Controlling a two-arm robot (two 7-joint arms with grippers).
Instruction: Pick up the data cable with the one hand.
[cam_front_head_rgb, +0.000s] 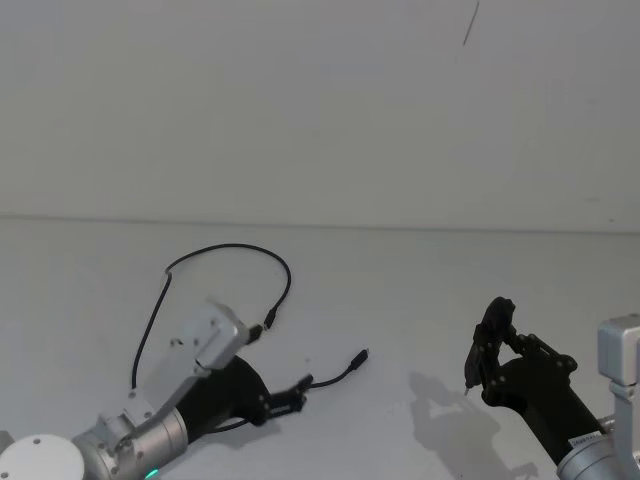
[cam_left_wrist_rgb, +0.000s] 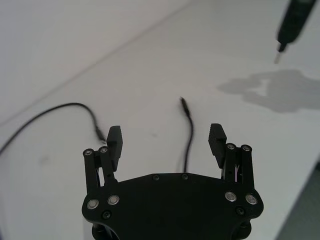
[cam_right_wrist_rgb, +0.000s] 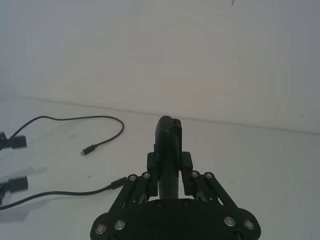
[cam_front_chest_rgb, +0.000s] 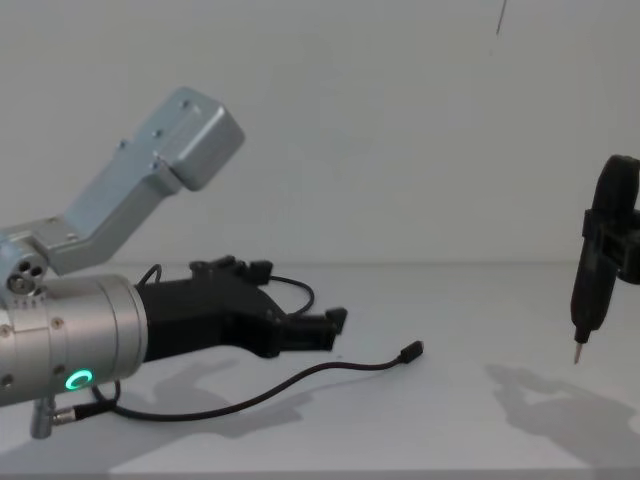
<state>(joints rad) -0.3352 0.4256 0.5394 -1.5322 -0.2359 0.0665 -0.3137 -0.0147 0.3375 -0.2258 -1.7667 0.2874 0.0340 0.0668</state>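
Left gripper (cam_left_wrist_rgb: 165, 133) spread — data cable (cam_left_wrist_rgb: 189, 137) framed between.

We see bright, soft, even light on the white table (cam_front_chest_rgb: 450, 445) and wall (cam_front_chest_rgb: 400, 120). The right gripper (cam_front_chest_rgb: 612, 235) and its pen-like tool (cam_front_chest_rgb: 588, 290) cast a soft grey shadow (cam_front_chest_rgb: 540, 395) on the table to their left; a fainter one lies under the left gripper (cam_front_chest_rgb: 335, 328). The black jaws show dark, and the left arm's ring light (cam_front_chest_rgb: 78, 380) glows green.
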